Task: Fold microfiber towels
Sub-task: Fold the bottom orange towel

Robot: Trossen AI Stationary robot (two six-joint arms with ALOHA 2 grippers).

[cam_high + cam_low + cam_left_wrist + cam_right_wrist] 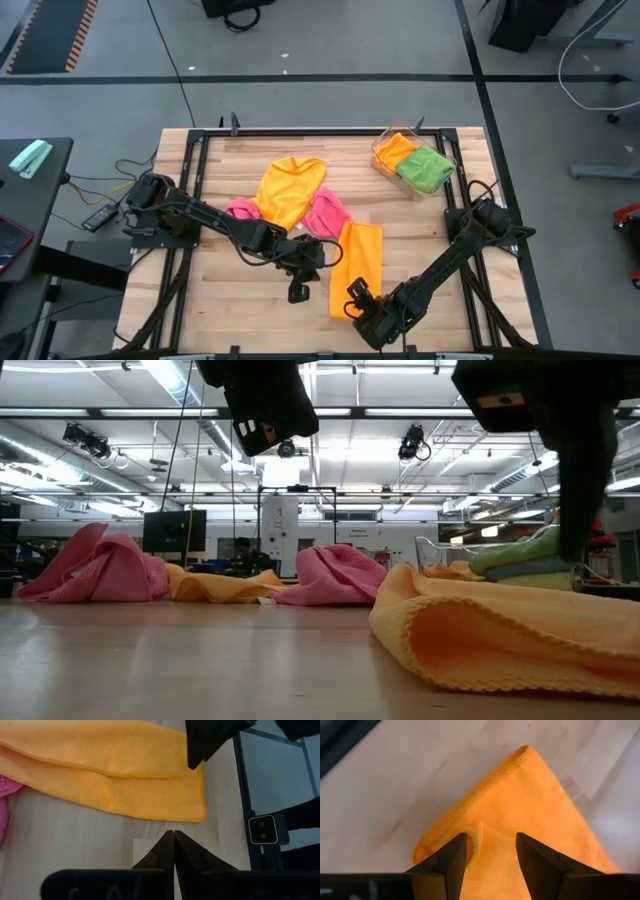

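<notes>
Fingers of the left tool (pixel 173 851) are pressed together with nothing between them, hovering over bare wood just beside the long edge of the folded orange towel (pixel 357 267), near the middle of the surface (pixel 200 300). The right tool (pixel 491 852) has its fingers spread, straddling a corner of that same towel at its end nearest the front edge, a small pucker of cloth beside one finger. Behind the left tool lie two crumpled pink towels (pixel 325 213) and a loose yellow towel (pixel 288 187), toward the middle and back. A clear tray (pixel 381 158) at the back right corner holds orange and green towels (pixel 426 168). The surface is pale wooden planks in a black frame on a grey floor; the low view shows a hall with ceiling lights beyond.
</notes>
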